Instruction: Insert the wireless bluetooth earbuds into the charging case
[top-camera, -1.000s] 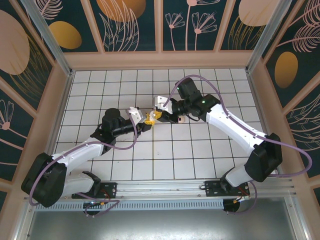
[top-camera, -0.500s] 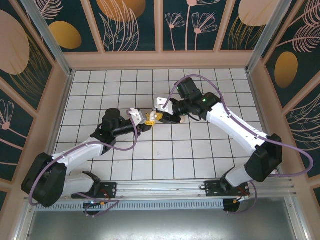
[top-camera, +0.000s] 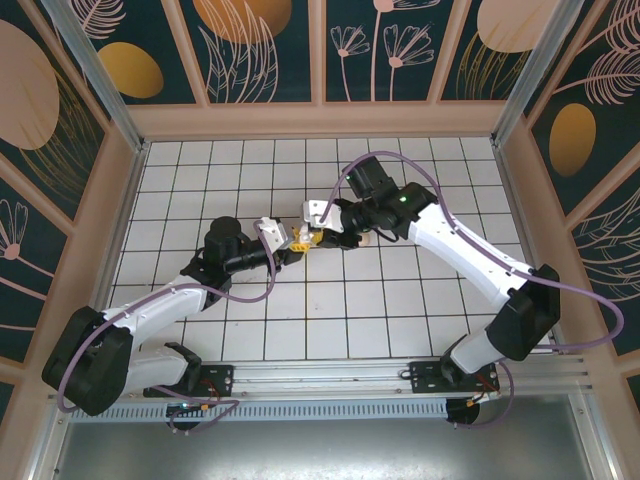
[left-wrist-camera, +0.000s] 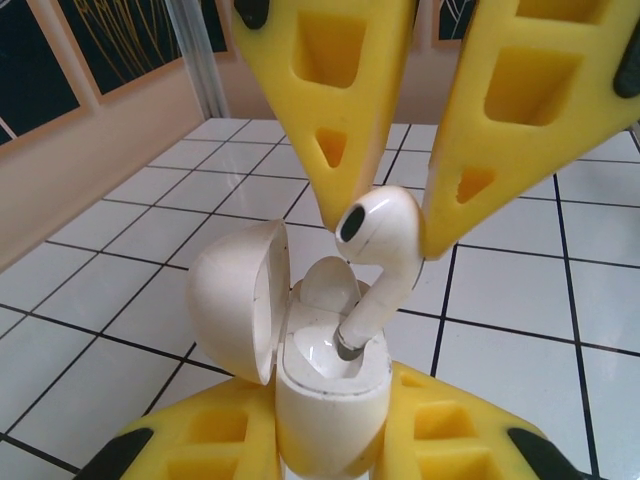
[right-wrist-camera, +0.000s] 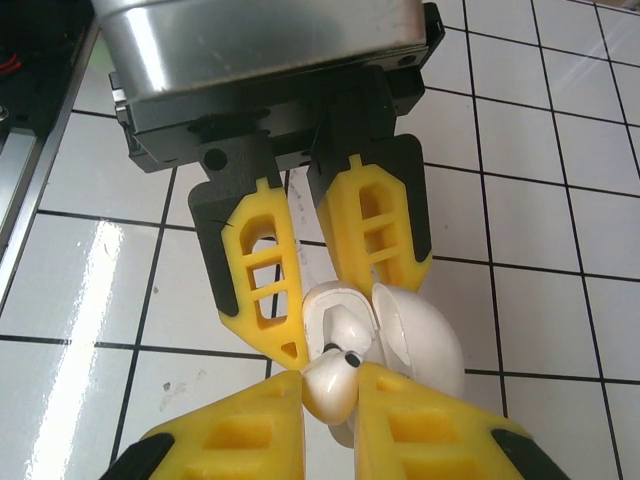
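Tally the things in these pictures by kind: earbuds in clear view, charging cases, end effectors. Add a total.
Earbud in clear view: 1
Charging case: 1
End effectors: 2, the left end effector gripping the case and the right end effector gripping the earbud
Total: 4

Left arm (top-camera: 160, 305) and right arm (top-camera: 460, 245): white shells, black joints, black bases. Purple cable (top-camera: 385, 153) loops along each. Green light (top-camera: 404, 198) on right arm. Left gripper (top-camera: 297, 241), right gripper (top-camera: 317, 236): yellow fingers (right-wrist-camera: 262, 265) with cut-out windows, black mounts.
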